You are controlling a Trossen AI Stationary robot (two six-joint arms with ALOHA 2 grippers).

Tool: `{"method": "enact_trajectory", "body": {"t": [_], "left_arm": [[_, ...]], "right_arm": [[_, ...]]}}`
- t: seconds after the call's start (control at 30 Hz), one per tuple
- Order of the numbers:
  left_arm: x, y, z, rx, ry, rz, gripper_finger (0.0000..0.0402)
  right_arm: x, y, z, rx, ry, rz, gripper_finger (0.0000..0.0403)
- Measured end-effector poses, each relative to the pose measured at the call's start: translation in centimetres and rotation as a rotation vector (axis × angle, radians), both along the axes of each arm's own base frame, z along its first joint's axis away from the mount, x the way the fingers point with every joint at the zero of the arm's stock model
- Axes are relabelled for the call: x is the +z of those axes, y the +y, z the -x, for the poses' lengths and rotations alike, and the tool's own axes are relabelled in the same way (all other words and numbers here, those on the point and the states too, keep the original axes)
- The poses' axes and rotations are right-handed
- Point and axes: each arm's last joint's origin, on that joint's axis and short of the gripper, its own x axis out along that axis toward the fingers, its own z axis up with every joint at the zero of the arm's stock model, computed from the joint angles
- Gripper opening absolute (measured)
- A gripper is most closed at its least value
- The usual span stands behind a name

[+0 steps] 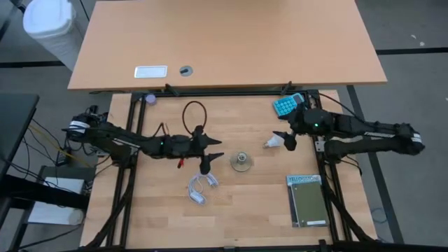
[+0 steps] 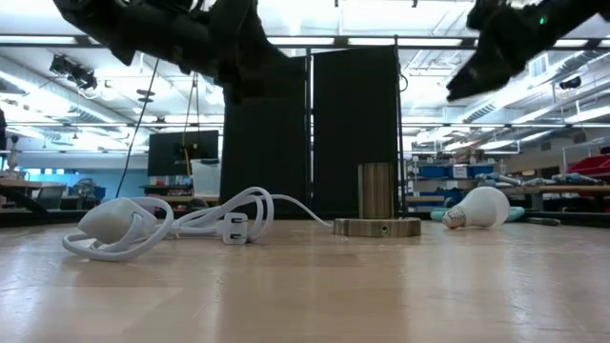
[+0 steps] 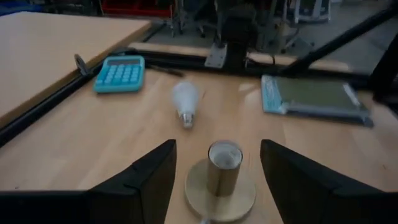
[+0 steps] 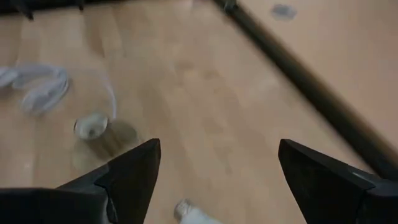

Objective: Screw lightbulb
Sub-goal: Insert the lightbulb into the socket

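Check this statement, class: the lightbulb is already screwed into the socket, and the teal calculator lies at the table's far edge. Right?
Not quite. The lightbulb lies on its side on the table, apart from the socket, as the high view shows. The teal calculator does lie at the far edge.

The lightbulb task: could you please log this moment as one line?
lightbulb: lying on table, unheld | socket: empty | right gripper: open over bulb | left gripper: open, facing socket
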Motion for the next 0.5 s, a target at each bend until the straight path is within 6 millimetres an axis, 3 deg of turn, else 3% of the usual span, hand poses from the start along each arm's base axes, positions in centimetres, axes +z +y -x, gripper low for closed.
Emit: {"method": "enact_trajectory", "body": {"t": [0.2,0.37,0.5], "left_arm": [[-0.8,0.2,0.3,0.054,0.085,-0.032,0.0238],[-1.1,0.2,0.1,0.051,0.093,-0.004,0.0244],[-3.0,0.1,-0.6,0.047,0.149,-0.014,0.0259]], "right_arm": [[-1.8,-1.9,-0.6,0.004,0.088,-0.074,0.0329],[-2.9,-2.3,-0.8,0.051,0.188,-0.134,0.0329],[-4.1,-2.4,-0.9,0.064,0.315,-0.125,0.0329]]}}
